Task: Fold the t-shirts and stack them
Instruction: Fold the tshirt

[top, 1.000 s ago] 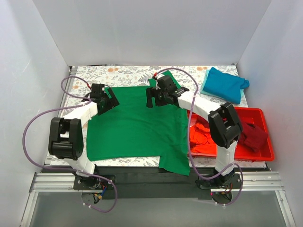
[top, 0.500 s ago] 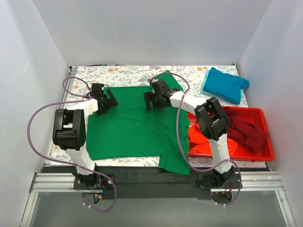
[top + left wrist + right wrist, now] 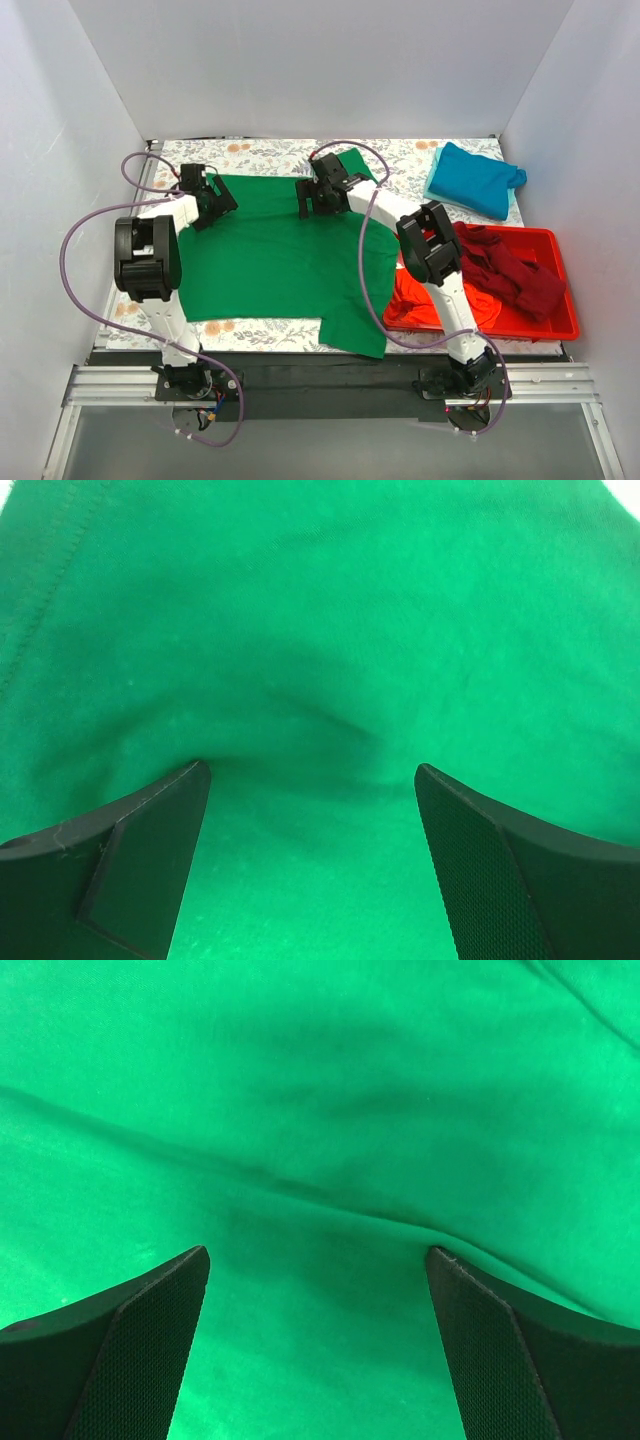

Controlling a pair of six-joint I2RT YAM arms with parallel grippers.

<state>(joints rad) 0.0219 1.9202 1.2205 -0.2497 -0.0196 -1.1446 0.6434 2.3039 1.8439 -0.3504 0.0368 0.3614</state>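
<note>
The bright green t-shirt (image 3: 270, 260) lies spread on the table. My left gripper (image 3: 207, 197) is open, pressed down on its far left part; green cloth (image 3: 320, 680) fills the left wrist view between the fingers (image 3: 150, 850). My right gripper (image 3: 318, 200) is open on the shirt's far middle, where the cloth (image 3: 320, 1110) is creased between the fingers (image 3: 520, 1350). The teal blue t-shirt (image 3: 475, 178) lies folded at the far right. The orange-red t-shirt (image 3: 425, 295) and the dark maroon t-shirt (image 3: 510, 265) lie in the tray.
A rigid red plastic tray (image 3: 565, 325) stands at the right. The table has a floral cover (image 3: 265, 155). White walls close in the left, far and right sides. The green shirt's near right corner hangs over the table's front edge (image 3: 355, 340).
Both grippers have moved farther back and to the left on the green shirt. The shirt has shifted with them, its near edge now farther back. The maroon shirt shows more as the right arm moved off the tray.
</note>
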